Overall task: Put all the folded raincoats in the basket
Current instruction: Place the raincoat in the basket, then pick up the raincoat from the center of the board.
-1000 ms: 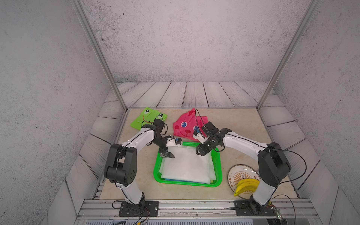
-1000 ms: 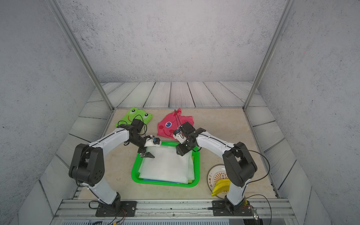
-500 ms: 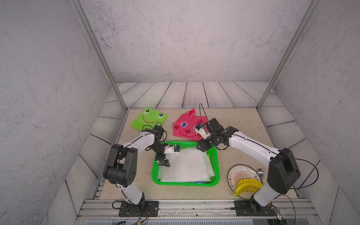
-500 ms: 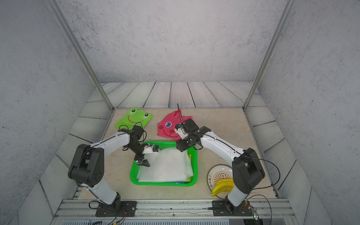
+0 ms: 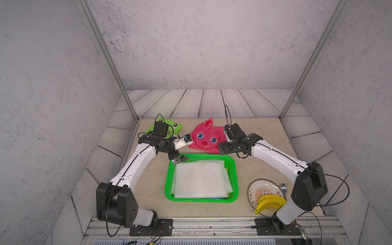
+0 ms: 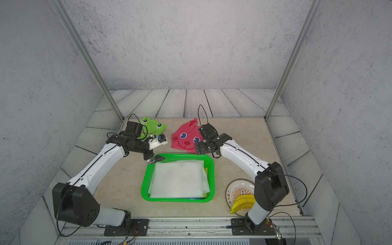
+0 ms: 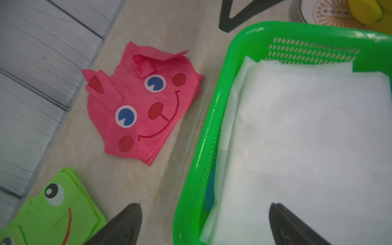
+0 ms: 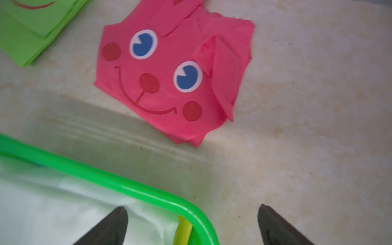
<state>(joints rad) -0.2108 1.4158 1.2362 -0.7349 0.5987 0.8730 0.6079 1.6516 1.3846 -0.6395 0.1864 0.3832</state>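
The folded raincoat (image 5: 200, 180) (image 6: 179, 179) is a white translucent sheet lying flat inside the bright green basket (image 5: 201, 200) (image 6: 178, 199). My left gripper (image 5: 178, 159) (image 6: 154, 159) hovers open over the basket's far left corner, holding nothing. My right gripper (image 5: 222, 149) (image 6: 198, 149) hangs open just beyond the far right corner, also holding nothing. In the left wrist view the left gripper (image 7: 204, 204) straddles the basket's rim (image 7: 297, 29), with the raincoat (image 7: 307, 148) under one finger. In the right wrist view the right gripper (image 8: 192, 206) spans the rim (image 8: 106, 180) and the raincoat (image 8: 53, 212).
A pink folded piece with a cartoon face (image 5: 206, 139) and a green frog-faced one (image 5: 167, 127) lie behind the basket. At the front right is a round plate (image 5: 261, 188) with a banana (image 5: 270, 202), beside the right arm's base. Yellow and blue edges show under the raincoat.
Both grippers rose from over the white raincoat in the basket, and the right one opened wider. They have now drawn back to the basket's far corners, and the raincoat lies flat.
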